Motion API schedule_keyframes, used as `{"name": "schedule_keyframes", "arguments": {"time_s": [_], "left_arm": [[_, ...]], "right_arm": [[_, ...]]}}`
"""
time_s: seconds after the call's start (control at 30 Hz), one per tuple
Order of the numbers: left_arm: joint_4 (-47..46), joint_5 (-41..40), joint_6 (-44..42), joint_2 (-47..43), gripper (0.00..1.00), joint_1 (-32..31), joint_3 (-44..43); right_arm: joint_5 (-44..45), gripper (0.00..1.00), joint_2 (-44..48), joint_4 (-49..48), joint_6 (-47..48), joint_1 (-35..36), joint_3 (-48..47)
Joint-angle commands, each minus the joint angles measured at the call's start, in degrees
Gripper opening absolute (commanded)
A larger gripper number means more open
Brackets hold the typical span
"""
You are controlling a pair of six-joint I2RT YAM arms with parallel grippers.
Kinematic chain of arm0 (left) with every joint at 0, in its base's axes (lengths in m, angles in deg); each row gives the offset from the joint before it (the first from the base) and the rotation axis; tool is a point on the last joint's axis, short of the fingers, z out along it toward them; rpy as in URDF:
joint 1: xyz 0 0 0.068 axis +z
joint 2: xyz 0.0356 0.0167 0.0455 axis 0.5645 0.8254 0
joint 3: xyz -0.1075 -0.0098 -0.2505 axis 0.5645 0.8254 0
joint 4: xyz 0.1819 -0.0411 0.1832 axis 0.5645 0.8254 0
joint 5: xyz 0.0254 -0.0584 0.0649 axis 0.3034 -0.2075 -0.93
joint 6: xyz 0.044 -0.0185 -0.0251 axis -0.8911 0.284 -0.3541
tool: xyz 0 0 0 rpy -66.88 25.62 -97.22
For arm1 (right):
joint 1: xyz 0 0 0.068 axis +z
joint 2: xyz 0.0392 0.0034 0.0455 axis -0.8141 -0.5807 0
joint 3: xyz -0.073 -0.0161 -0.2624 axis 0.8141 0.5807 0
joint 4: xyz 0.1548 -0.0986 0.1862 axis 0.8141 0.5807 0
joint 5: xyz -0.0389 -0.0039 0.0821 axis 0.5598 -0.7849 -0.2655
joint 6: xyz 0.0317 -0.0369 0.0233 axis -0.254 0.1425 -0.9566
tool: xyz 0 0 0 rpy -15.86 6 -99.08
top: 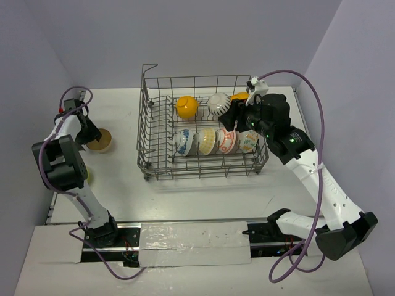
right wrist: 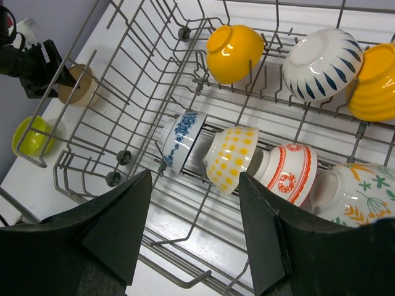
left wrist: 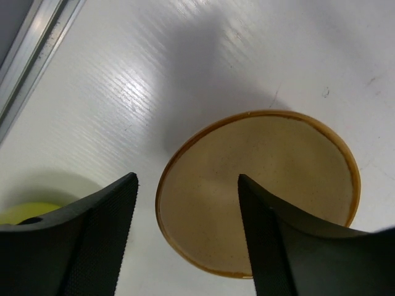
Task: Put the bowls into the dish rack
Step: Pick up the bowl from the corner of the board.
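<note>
L pincer [left wrist: 186,180], jaws apart, astride tan bowl [left wrist: 290,160] rim; lime bowl [left wrist: 24,213] bottom-L; white table [left wrist: 154,61].

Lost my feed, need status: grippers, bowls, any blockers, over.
Left gripper open, straddling tan bowl rim. Right gripper open, empty, over dish rack. Lime green bowl also outside. Nothing seen blocking.

White desk [top: 203,197], matte and ribbed, with glare streaks in the left wrist view [left wrist: 185,61]. Few small dark scuff marks [left wrist: 325,92] on it at the right. Grey metal strip [left wrist: 31,43] runs along the desk's edge, top left of that view. Plain pale lilac walls on three sides: left wall [top: 24,61], back wall [top: 203,31], right wall [top: 358,74]. Crinkled white sheet [top: 185,243] lies across the near edge, with a dark rail [top: 131,229] just beyond it.
</note>
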Motion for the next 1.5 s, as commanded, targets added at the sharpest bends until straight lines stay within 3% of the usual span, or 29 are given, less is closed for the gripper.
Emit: {"name": "schedule_keyframes", "arguments": {"time_s": [0.0,0.2,0.43,0.53,0.9,1.13,1.47], "left_arm": [[-1.0,2.2,0.4,0.9,0.67,0.3,-2.3],[-1.3,3.6,-0.2,1.4,0.52,0.3,-2.2],[-1.3,5.3,-0.6,2.1,0.12,0.3,-2.1],[-1.4,5.8,-0.5,2.1,0.0,0.3,-1.8],[-1.2,8.4,1.4,-3.8,0.0,0.3,-1.9],[-3.6,6.8,5.6,-17.2,0.0,0.3,-1.4],[-4.3,12.2,5.7,-29.1,0.0,-0.6,-2.9]], "right_arm": [[0.7,0.66,-0.3,-0.8,1.0,0.5,0.4],[0.9,0.66,-0.2,-1.6,0.5,0.6,1.1],[1.6,0.66,0.3,-1.9,0.6,0.6,1.4],[1.5,0.66,0.5,-1.9,1.0,0.6,1.5],[1.7,0.64,0.6,-1.9,0.8,0.5,1.5],[-0.2,0.62,-0.2,-2.1,1.2,0.6,1.4],[-2.8,0.58,-1.5,-1.9,1.2,0.7,0.9]]}}
